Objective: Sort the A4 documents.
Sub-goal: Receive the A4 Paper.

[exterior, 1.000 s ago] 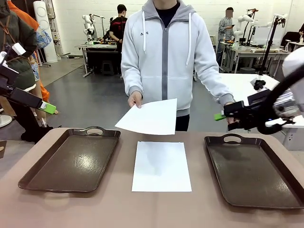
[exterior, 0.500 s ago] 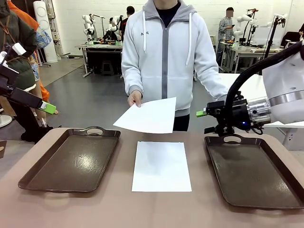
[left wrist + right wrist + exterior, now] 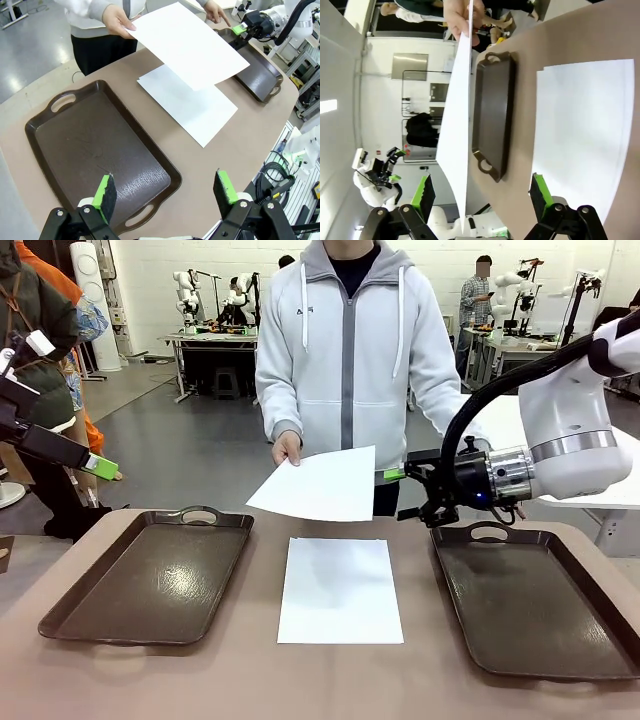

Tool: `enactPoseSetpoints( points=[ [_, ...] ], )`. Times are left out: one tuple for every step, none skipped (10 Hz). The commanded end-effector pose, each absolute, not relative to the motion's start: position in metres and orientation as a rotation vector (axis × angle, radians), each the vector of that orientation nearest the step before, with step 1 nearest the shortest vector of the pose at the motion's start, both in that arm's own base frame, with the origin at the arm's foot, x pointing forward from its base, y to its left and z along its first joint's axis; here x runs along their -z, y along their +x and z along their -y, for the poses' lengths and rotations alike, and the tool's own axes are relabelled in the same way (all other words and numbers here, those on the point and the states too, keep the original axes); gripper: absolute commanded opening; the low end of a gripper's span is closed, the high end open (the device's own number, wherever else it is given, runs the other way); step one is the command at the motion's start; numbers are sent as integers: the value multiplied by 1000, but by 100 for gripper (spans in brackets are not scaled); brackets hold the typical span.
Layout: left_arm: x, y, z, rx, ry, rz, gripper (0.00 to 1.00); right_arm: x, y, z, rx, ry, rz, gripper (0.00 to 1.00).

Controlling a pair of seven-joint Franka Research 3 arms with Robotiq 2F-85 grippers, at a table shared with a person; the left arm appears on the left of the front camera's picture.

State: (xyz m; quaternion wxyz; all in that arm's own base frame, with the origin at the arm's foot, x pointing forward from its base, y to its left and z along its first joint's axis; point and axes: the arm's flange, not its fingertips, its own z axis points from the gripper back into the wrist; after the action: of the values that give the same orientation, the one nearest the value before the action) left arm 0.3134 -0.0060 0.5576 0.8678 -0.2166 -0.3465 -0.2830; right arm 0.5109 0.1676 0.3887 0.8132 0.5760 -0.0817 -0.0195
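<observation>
Nothing looks sorted so far. The left tray (image 3: 150,580) and the right tray (image 3: 530,605) both lie bare on the surface (image 3: 300,680). A stack of flat sheets (image 3: 340,590) rests between them, slightly offset and touching neither. Another sheet, the held sheet (image 3: 315,485), hangs in the air above the far end of the stack, pinched at one corner by the person's fingers (image 3: 286,448). The robot's right hand (image 3: 398,494) is level with that sheet, just beside its free edge. Its jaws are apart and nothing is between them. The left hand (image 3: 165,190) hovers over the near end of the left tray, jaws wide and gripping nothing. I'd say all the documents are yet to be placed, and the offered one seems first in line.
</observation>
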Motion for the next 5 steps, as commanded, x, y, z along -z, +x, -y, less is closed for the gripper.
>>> enactPoseSetpoints(
  points=[
    [-558,313,5,601,-462,729,100,-382,530,-174,101,1332,123,100],
    [-558,313,5,601,-462,729,100,-380,538,-176,113,1354,113,100],
    [-558,313,5,601,-462,729,100,-377,548,-182,133,1365,94,100],
    [-558,313,5,601,-462,729,100,-374,553,-188,152,1381,75,100],
    [-558,313,5,601,-462,729,100,-371,556,-195,151,1388,65,100]
  ],
)
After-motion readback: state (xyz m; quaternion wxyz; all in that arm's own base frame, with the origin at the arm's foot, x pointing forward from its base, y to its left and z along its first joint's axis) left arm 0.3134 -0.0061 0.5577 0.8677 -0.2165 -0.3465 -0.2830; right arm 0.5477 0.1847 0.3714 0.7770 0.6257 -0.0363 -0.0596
